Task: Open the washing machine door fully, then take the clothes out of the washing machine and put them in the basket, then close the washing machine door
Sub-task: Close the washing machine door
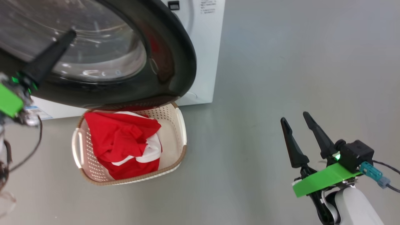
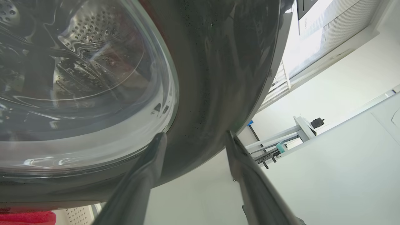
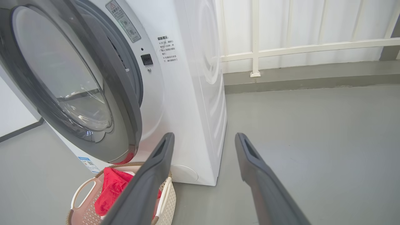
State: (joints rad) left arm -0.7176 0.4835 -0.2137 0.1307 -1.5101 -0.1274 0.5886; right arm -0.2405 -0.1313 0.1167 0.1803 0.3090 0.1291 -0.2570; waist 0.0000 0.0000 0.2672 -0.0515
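The door (image 1: pixel 175 56), a glossy black ring round a bulging clear glass bowl, stands part-open from the boxy white washer (image 1: pixel 203 47). The left gripper (image 2: pixel 193 134), fingers spread, points at the ring's lower edge; contact is unclear. Below the door, the perforated cream basket (image 1: pixel 182 131) with a brown woven-look rim holds crumpled red-and-white clothes (image 1: pixel 122 137). The right gripper (image 1: pixel 295 118), open and empty, hovers well to the right.

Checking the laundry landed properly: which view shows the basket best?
Head view: the basket lies nearly whole, seen from above, red clothes inside. Right wrist view catches it partly behind the right tool; left wrist view, a sliver.
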